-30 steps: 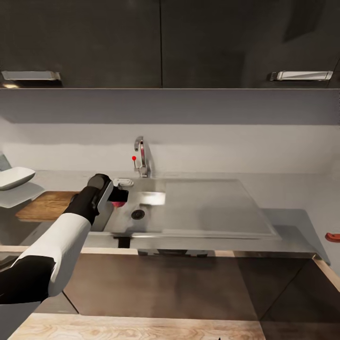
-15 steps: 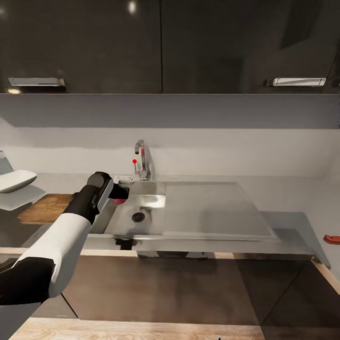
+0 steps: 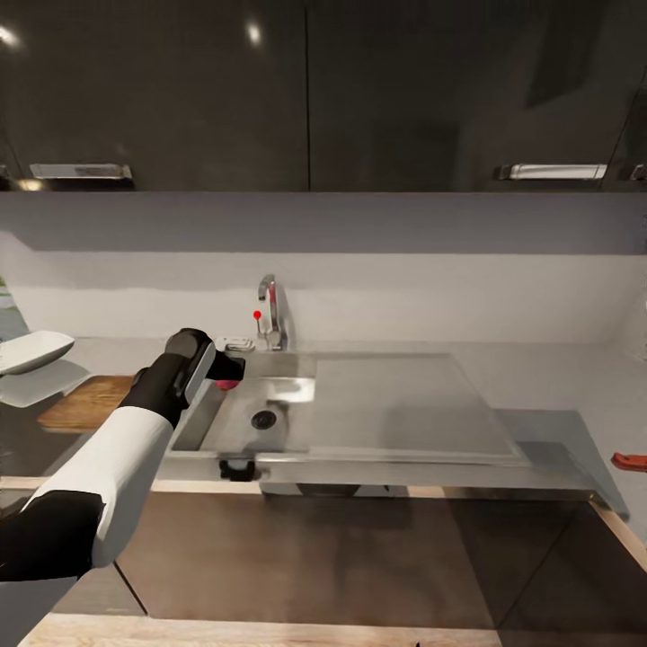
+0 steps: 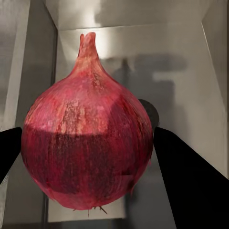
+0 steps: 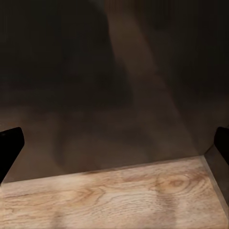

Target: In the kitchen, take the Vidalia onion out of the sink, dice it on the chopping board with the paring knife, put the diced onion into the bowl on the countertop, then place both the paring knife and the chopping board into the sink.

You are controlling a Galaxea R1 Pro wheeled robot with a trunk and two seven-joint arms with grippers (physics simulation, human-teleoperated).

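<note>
My left gripper (image 3: 230, 369) is shut on the Vidalia onion (image 3: 227, 384), a whole red-skinned bulb, held above the left end of the sink (image 3: 377, 456) basin. Up close, the onion (image 4: 88, 143) sits between the two black fingers (image 4: 188, 186), with the steel basin floor behind it. The brown chopping board (image 3: 85, 403) lies on the countertop (image 3: 557, 422) left of the sink, and the white bowl (image 3: 31, 350) stands beyond it. The paring knife's red handle (image 3: 631, 462) lies at the far right. My right gripper (image 5: 114, 143) is open over dark cabinet front and wood floor.
A chrome tap (image 3: 270, 310) with a red knob stands behind the basin. The flat drainboard (image 3: 395, 404) stretches right of the basin. Dark upper cabinets hang overhead, and dark lower cabinet fronts run below the counter's pale edge.
The whole head view has shifted as the camera moved. Against the drain, my left gripper with the onion stands slightly higher than before.
</note>
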